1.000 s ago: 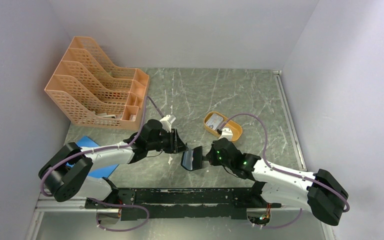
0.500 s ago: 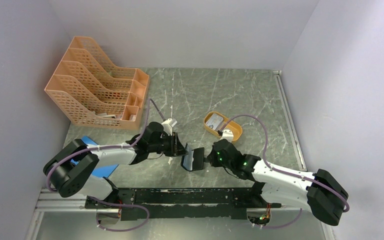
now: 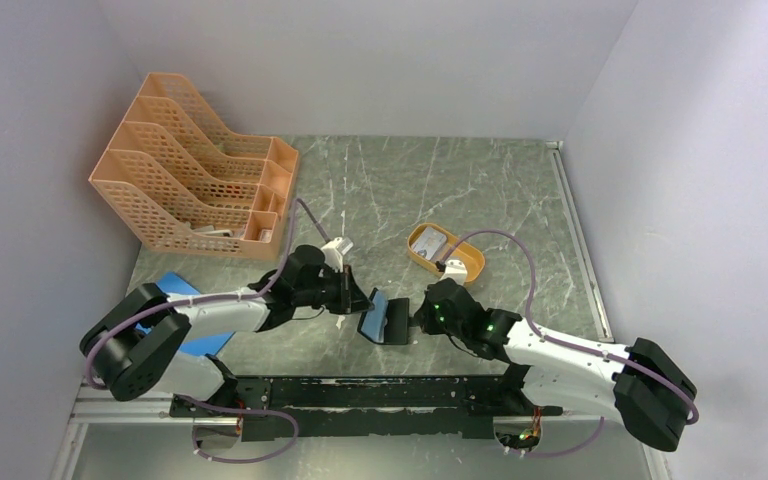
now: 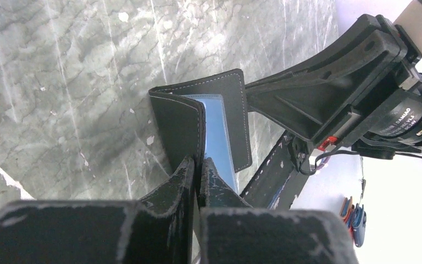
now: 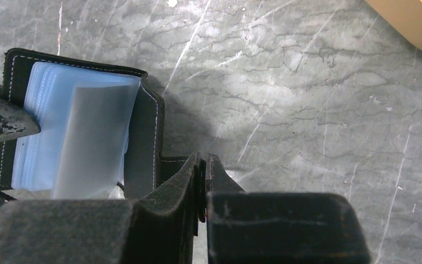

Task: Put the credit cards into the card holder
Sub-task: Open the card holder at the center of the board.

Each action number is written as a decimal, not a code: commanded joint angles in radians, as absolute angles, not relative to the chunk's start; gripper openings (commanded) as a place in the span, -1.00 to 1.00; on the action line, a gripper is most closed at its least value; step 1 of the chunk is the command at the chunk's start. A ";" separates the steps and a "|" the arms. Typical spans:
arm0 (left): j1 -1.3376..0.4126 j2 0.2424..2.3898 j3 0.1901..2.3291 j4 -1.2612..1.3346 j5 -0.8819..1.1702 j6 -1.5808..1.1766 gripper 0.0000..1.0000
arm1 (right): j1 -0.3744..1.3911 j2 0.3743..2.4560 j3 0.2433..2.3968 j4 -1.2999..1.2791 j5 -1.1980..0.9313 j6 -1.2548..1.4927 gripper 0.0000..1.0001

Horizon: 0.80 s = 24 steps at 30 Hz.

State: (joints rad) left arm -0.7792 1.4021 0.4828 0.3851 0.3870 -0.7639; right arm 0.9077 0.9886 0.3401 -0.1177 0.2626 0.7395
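Observation:
The black card holder (image 3: pixel 385 322) hangs open between my two grippers, just above the table's near middle. My left gripper (image 3: pixel 367 301) is shut on one cover (image 4: pixel 181 126); its own view shows the jaws (image 4: pixel 199 165) pinching that cover's edge. My right gripper (image 3: pixel 411 318) is shut on the snap tab at the other cover (image 5: pixel 143 143), jaws (image 5: pixel 204 163) closed. Clear bluish pockets (image 5: pixel 44 110) show inside, one loose leaf standing out. The pale credit cards (image 3: pixel 428 242) lie in the orange oval tray (image 3: pixel 468 266) behind my right arm.
An orange mesh file organiser (image 3: pixel 195 180) stands at the back left. A flat blue sheet (image 3: pixel 182 296) lies under my left arm. A black rail (image 3: pixel 360 395) runs along the near edge. The tray's corner shows in the right wrist view (image 5: pixel 412 22).
My left gripper has shut on the card holder's free cover. The holder has opened, and its blue pockets now show from above.

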 commanded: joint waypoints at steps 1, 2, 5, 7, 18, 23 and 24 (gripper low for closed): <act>-0.788 1.330 0.475 0.345 0.342 -0.770 -0.90 | 0.902 0.963 0.342 -0.120 0.279 0.762 -0.97; -0.788 1.314 0.476 0.311 0.314 -0.773 -0.90 | 0.902 0.954 0.352 -0.132 0.276 0.766 -0.72; -0.788 1.272 0.484 0.216 0.241 -0.783 -0.90 | 0.902 0.916 0.391 -0.185 0.268 0.773 -0.15; -0.788 1.250 0.491 0.155 0.207 -0.790 -0.90 | 0.902 0.886 0.425 -0.220 0.258 0.767 0.04; -0.791 1.218 0.530 0.044 0.109 -0.870 -0.90 | 0.917 1.019 0.596 -0.099 -0.031 0.770 0.15; -0.794 1.213 0.527 0.064 0.114 -0.909 -0.90 | 0.920 1.165 0.615 -0.037 -0.037 0.830 0.16; -0.795 1.213 0.529 0.064 0.118 -0.911 -0.90 | 0.923 1.191 0.624 -0.040 -0.028 0.833 0.16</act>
